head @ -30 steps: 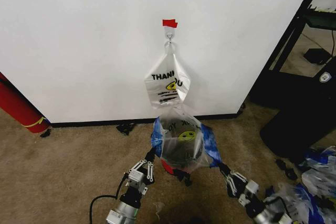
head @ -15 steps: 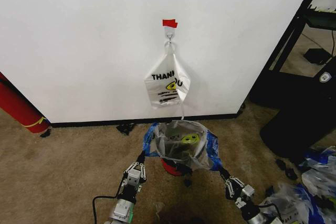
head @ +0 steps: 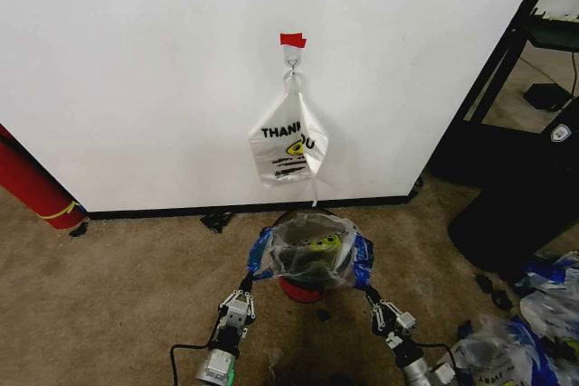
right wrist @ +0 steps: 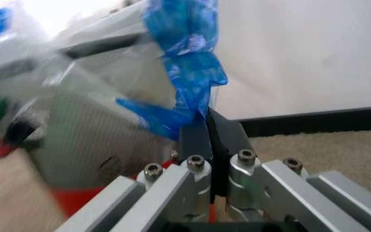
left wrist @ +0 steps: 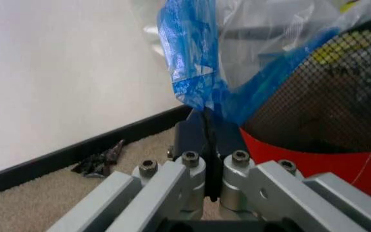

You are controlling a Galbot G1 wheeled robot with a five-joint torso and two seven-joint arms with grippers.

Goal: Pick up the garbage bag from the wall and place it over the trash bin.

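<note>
Head view: thin see-through garbage bag with blue handle strips and yellow smiley print [head: 312, 249] sat draped over the small round black wire-mesh trash bin with red base [head: 301, 288], just below the white wall [head: 136, 70]. Bin held nothing but the bag. Left gripper [head: 239, 298] and right gripper [head: 376, 312] flanked it.

Left wrist: jaws clamped on blue strip.

Right wrist: same grip. Risk: thin film could tear, or tug the light bin over.

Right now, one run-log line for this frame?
stage: bag over bin | left gripper: shut on garbage bag blue handle | right gripper: shut on other handle | trash bin: mouth covered | wall hook: THANK YOU bag hanging
</note>
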